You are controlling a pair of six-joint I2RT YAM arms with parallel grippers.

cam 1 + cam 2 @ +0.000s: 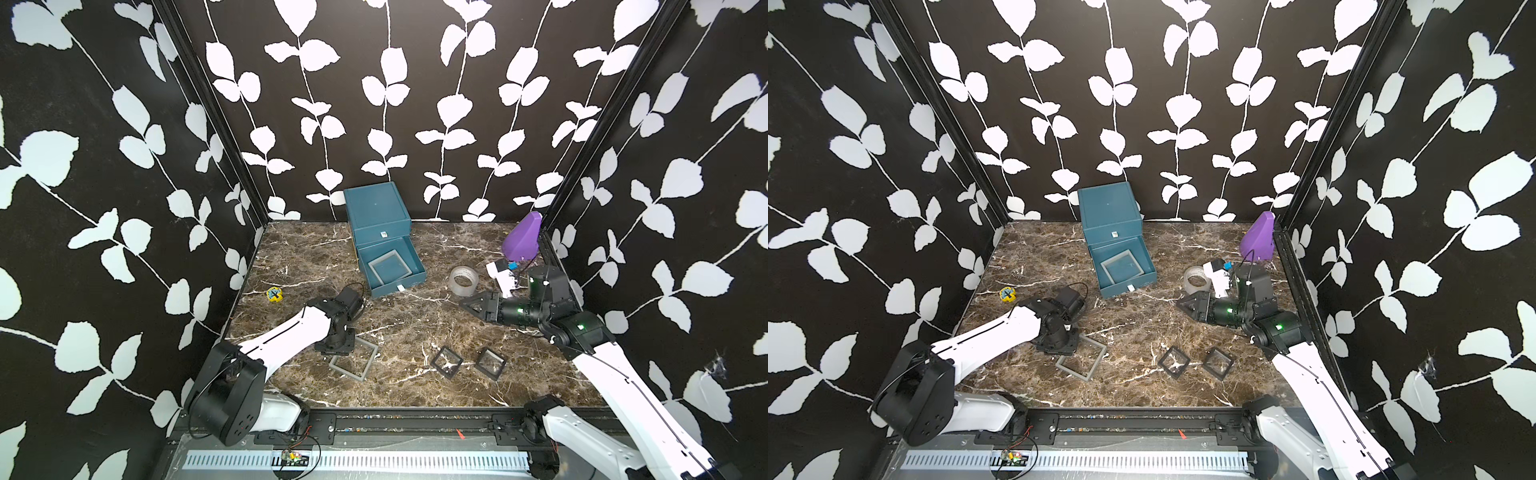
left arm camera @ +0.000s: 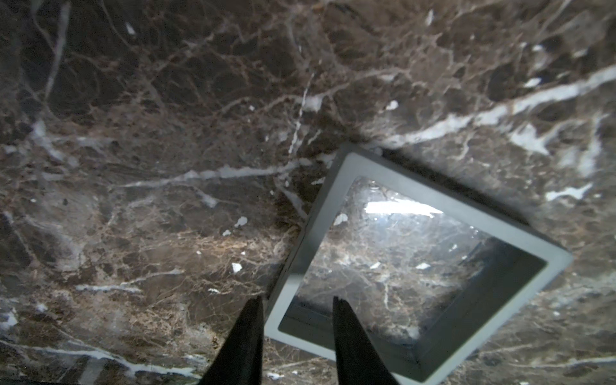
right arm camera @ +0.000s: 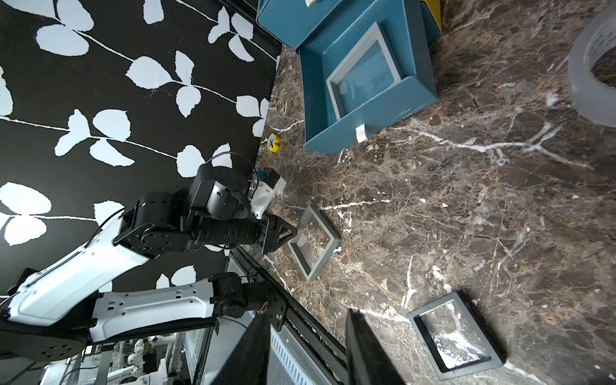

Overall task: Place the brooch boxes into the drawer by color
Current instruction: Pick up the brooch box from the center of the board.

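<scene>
Pickup in the making: the left gripper [image 2: 297, 301] hangs over one corner of a grey brooch box [image 2: 416, 266] that lies flat on the marble tabletop [image 1: 415, 328], near the front edge on the left arm's side. Its jaws stand narrowly parted and clamp nothing, with one finger outside the grey rim and the other over the clear centre.

At the back wall, the teal chest [image 1: 376, 205] has one drawer [image 1: 417, 257] pulled open, and the matching grey box [image 1: 390, 268] lies inside. A black brooch box [image 1: 447, 362] and a second black box [image 1: 490, 364] sit side by side at the front. The right gripper [image 3: 308, 315], partly open and empty, hovers near a clear tape roll [image 1: 464, 281], well apart from the boxes.

The step in hand appears to be the grasp. The frame is low and flat, so the outer finger likely has to reach tabletop level before closing. The pinch belongs on the rigid rim, since the clear film looks easily dented. A grip this close to the corner may let the frame swing, so sliding toward the middle of a side should hold it steadier. The box already stored fills much of the drawer floor, so this one probably needs lowering level, directly on top, clear of the drawer's front wall.
</scene>
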